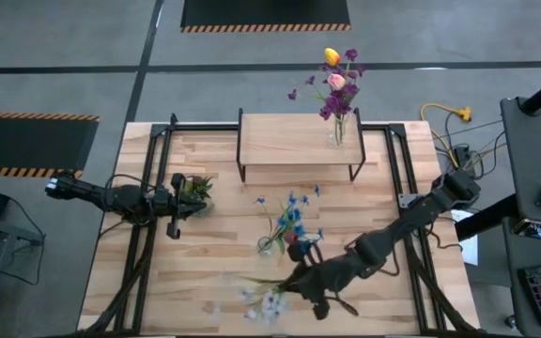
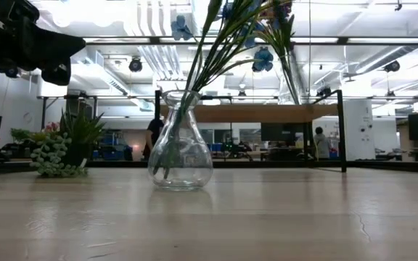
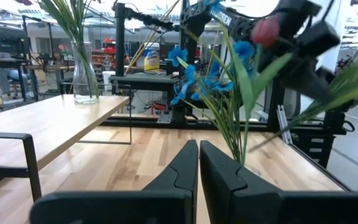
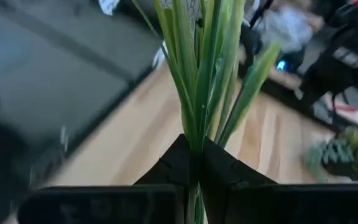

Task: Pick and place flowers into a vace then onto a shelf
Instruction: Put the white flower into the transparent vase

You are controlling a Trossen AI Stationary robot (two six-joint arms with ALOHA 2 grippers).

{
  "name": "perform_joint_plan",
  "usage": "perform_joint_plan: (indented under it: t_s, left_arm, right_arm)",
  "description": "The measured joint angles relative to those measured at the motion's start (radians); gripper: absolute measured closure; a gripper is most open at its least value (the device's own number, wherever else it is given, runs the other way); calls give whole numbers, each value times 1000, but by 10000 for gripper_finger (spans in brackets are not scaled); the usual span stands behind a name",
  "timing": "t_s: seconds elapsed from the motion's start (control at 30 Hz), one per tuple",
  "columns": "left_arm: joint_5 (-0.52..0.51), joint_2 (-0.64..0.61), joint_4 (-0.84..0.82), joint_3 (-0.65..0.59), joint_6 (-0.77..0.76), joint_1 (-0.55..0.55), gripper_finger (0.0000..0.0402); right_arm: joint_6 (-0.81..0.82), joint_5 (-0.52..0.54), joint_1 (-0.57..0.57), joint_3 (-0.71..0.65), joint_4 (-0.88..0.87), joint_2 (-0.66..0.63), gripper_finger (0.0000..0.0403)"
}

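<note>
Near the slatted wooden worktop's (image 1: 195,282) front edge, the right hand (image 4: 193,163) is clamped on pale white-lilac flower stems (image 4: 194,74), gripped low for lifting into the clear glass vase (image 2: 181,141); the left hand (image 3: 199,163), closed and empty, waits by the potted plant (image 1: 195,191).

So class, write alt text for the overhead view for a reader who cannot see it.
The right gripper is shut on pale flowers at the table's near edge, beside a glass vase of blue flowers. A second vase of mixed flowers stands on the small shelf, and the left gripper rests shut by a potted plant.
</note>
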Motion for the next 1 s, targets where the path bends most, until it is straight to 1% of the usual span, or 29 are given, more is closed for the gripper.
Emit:
perform_joint_plan:
  t_s: [0.1,0.23,0.4,0.47,0.53,0.63,0.7,0.83,0.93,1.0]
  left_arm:
    - [0,0,10,0,0,0,402]
    - [0,-1,16,0,0,0,402]
    - [0,0,26,0,0,0,400]
    - [16,0,45,0,0,0,390]
    - [79,5,92,0,-1,0,370]
    - [185,20,175,0,-1,-1,324]
    - [207,39,227,0,0,-2,289]
    - [219,101,342,0,0,-2,229]
    - [265,169,430,0,0,-2,200]
    - [312,221,483,3,0,-3,188]
  right_arm:
    - [57,0,-4,-27,194,7,391]
    - [68,19,-3,-65,421,25,391]
    - [46,63,-3,-107,591,39,391]
    - [44,90,0,-115,630,40,392]
    - [48,125,1,-123,644,40,392]
    - [38,195,0,-126,649,40,392]
    - [27,207,-1,-125,651,40,392]
    - [24,206,1,-114,651,40,392]
    - [24,216,1,-109,652,40,392]
    - [24,259,0,-109,651,40,392]
